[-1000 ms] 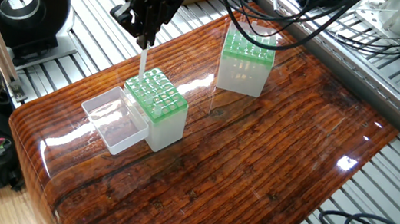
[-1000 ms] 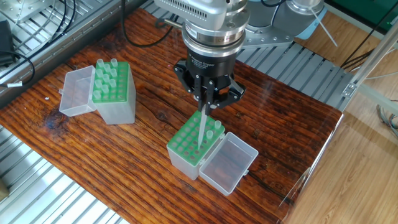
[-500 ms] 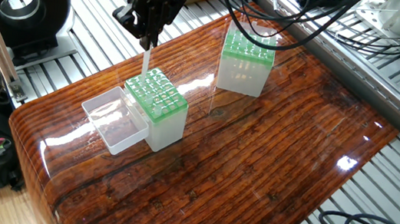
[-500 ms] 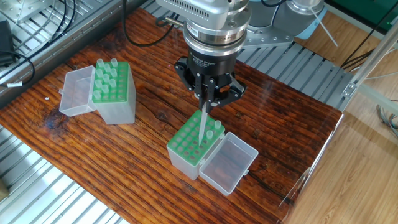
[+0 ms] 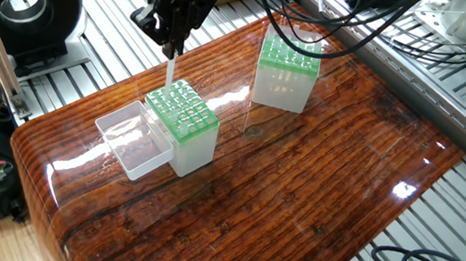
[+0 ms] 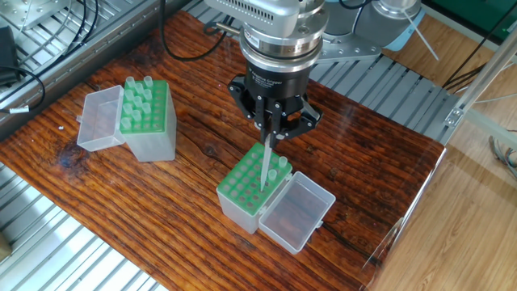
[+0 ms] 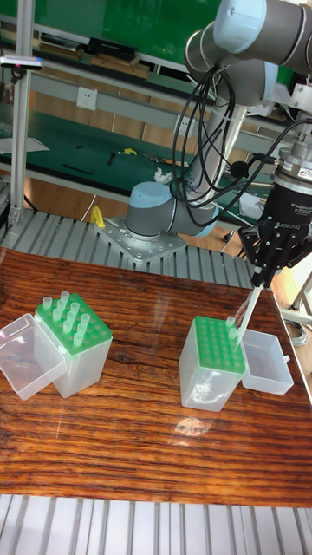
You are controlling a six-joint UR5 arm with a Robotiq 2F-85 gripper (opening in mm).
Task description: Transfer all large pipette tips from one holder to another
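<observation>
Barely moved vs 1 s ago: jaws grip 1 pipette tip (image 6: 265, 166) over green holder (image 6: 252, 187).

Tool holding a tip

The tool (image 6: 272, 132) has barely moved, keeping its held pipette tip (image 6: 266, 166) above the green rack (image 6: 246, 187).

Grey arm (image 7: 251, 52), blue caps, black end effector (image 7: 263, 279).

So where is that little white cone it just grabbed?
The pipette tip hangs from the end effector, pointing down over the green rack beside its open clear lid.
</observation>
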